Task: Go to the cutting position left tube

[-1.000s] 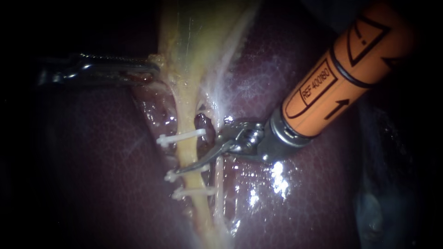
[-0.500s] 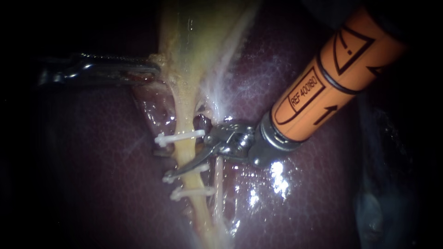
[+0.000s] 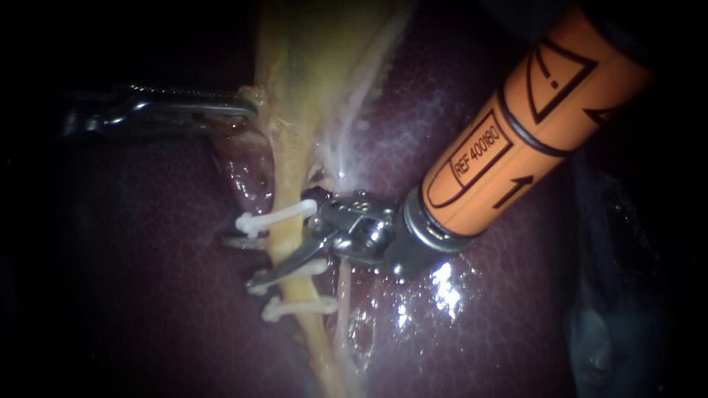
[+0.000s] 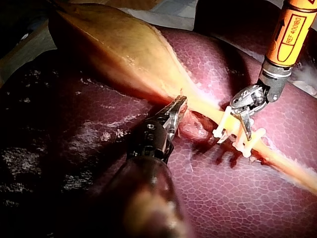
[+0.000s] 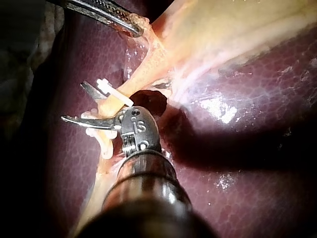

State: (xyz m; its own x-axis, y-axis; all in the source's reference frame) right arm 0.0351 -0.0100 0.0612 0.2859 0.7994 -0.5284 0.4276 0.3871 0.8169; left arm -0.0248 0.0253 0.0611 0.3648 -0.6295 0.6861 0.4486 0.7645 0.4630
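Left of the left tube (image 3: 289,247), the left instrument (image 3: 240,112) clamps the gallbladder (image 3: 317,59) neck. At the tube, between its upper two clips (image 3: 276,217), the right instrument (image 5: 74,102) sets parted blades astride it. Positioning looks nearly complete, calling only for finer seating. Printed markings line its orange shaft.

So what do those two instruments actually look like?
The right instrument has an orange shaft with black printed outlines and an arrow, a silver collar, a shiny metal joint and two thin curved blades. The left instrument is slim dull grey metal with long toothed jaws on a dark shaft.
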